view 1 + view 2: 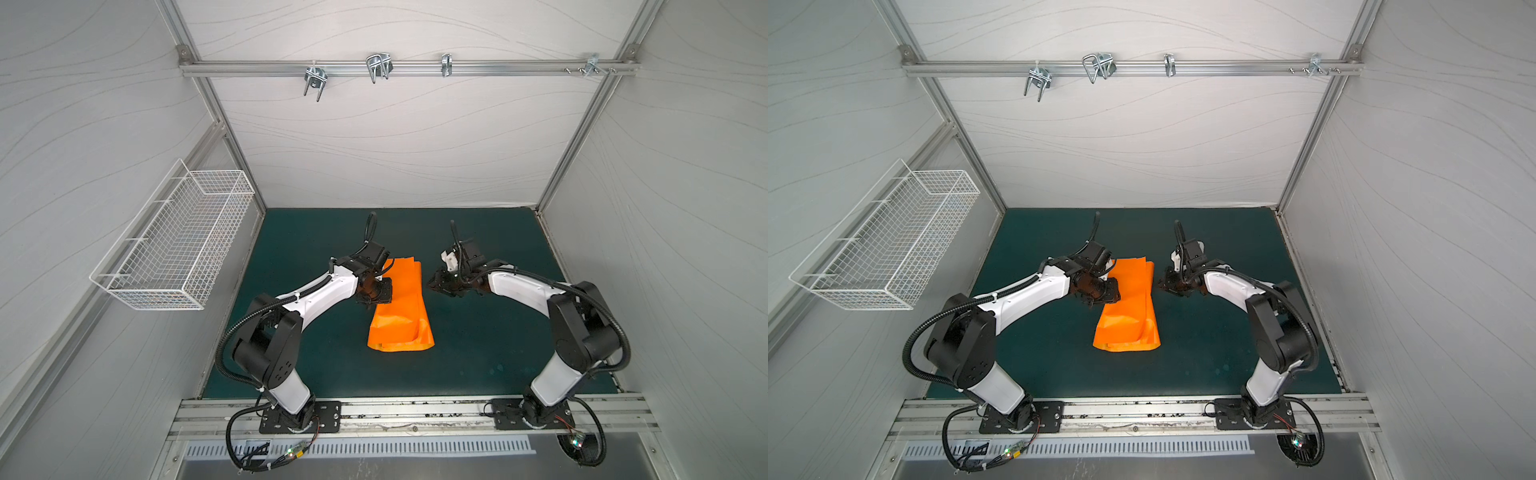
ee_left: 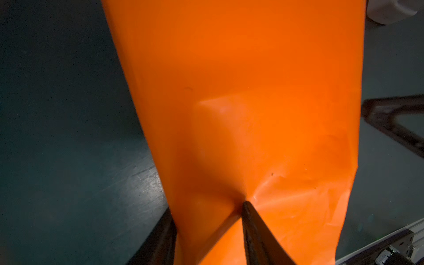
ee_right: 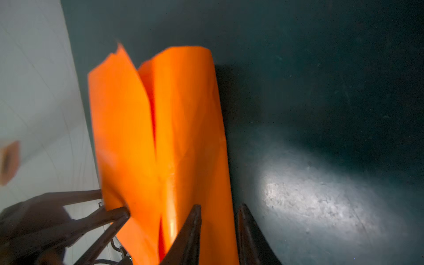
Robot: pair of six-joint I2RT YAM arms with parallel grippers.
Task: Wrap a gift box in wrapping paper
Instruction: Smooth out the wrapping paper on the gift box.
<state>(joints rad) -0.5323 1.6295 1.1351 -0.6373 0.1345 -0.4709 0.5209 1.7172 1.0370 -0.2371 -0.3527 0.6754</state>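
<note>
At its near end the wrapping paper point(image 1: 399, 324) finishes in a loose, curled flap lying on the green desk point(image 1: 498, 357). The sheet is folded over itself into a long band that runs away toward the back wall.

The gift box shows nowhere. A squarish bump under the sheet in the left wrist view suggests it sits inside the fold, about mid-length. There the left gripper point(image 2: 207, 208) has its jaws clenched across a paper-covered ridge, one jaw denting the sheet.

Opposite it, the right gripper point(image 3: 219, 206) straddles the rounded folded edge, with one jaw over the paper and one over the desk. Whether it grasps the edge I cannot tell.

Farther on, the far end gapes in two unflattened flaps.

No tape shows on the fold, so a release by the left jaws would probably let it spring open. A pull from the right side against that clamp could tear or crumple the thin sheet. It could also drag the box off centre, leaving the two ends uneven for closing.
</note>
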